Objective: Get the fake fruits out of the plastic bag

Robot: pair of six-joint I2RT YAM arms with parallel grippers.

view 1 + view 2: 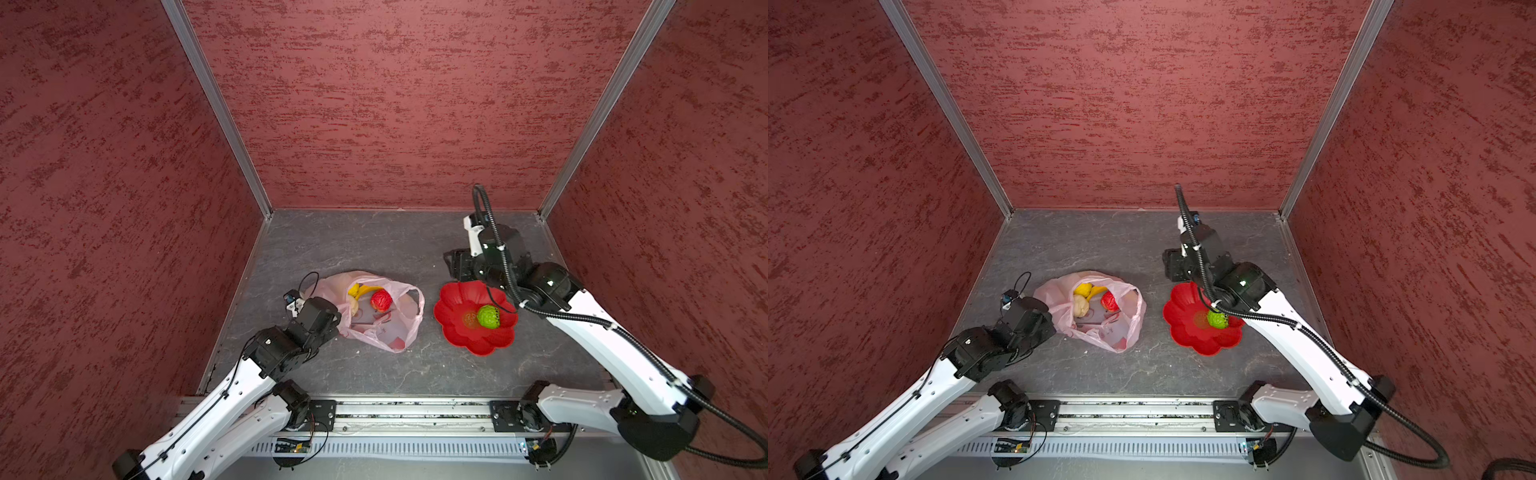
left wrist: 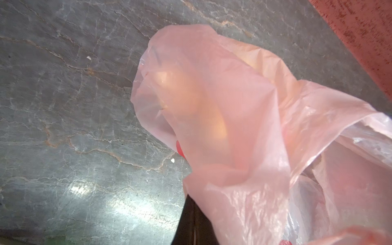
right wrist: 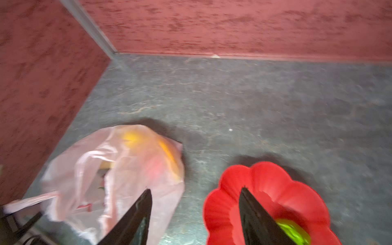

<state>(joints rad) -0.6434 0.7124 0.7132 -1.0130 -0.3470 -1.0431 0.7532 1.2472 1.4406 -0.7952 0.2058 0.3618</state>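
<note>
By the near edge of the grey stone-patterned table (image 1: 374, 249), two white-and-black arms rise from a rail. The left arm (image 1: 232, 386) reaches in along the left edge. Its left tool (image 1: 336, 322) sits low at the left side of a thin, crinkly, translucent pale-pink plastic bag (image 1: 386, 338). The jaws are together, pinching the film. In the left wrist view the bag bunches right against the tool, and in the right wrist view a loop handle (image 3: 31, 199) stretches toward it.

The pale-pink plastic bag lies on the table left of centre, about midway between the near and far edges, with its mouth gaping upward. Toward its far side, close together, are a textured red ball (image 1: 381, 300), a curved yellow banana (image 1: 1099, 291), a yellow ball (image 1: 1082, 288) and a beige ball (image 1: 1080, 308).

Just to the right, apart from the bag, a red flower-shaped plastic plate (image 1: 457, 336) rests on the table toward the right edge. A textured green ball (image 1: 488, 316) lies in it near the centre.

Farther back, the right tool (image 3: 196, 188) hangs above the plate's far side, jaws well apart and holding nothing. In the right wrist view one finger (image 3: 137, 212) shows before the bag and the other before the plate. Beyond, the table runs to its far edge, where mottled red wall panels (image 1: 395, 104) stand.
</note>
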